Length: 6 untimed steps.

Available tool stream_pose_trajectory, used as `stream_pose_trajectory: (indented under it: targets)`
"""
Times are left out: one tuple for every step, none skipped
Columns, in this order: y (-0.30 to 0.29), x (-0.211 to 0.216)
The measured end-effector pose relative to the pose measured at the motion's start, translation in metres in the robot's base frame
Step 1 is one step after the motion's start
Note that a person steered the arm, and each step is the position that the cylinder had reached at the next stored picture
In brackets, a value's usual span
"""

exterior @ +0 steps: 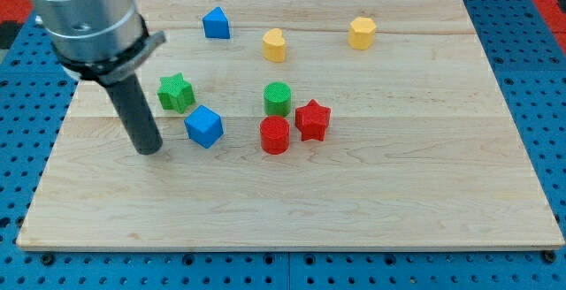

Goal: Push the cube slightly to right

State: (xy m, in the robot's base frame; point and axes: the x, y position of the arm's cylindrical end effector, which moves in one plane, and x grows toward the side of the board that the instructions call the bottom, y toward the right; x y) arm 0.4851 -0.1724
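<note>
Resting on the table (371, 202), my tip (149, 150) sits just left of the blue cube (204, 126), apart; green star (176, 92) above; no pincer shows, its state untellable.

A pale wooden board (354, 202) lies on blue perforated panels (18, 148); lighting even.

A single camera looks down at a slant from the near edge of the wooden counter (371, 228), close enough that the board nearly fills the view. Its far edge runs along the view's top; the arm enters from the top left corner.
</note>
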Motion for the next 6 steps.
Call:
stream_pose_trajectory:
  targets:
    - [0.032, -0.009]
    - [0.066, -0.010]
    - [0.044, -0.017]
    - [-0.032, -0.038]
    - [-0.076, -0.075]
    - [0.004, -0.087]
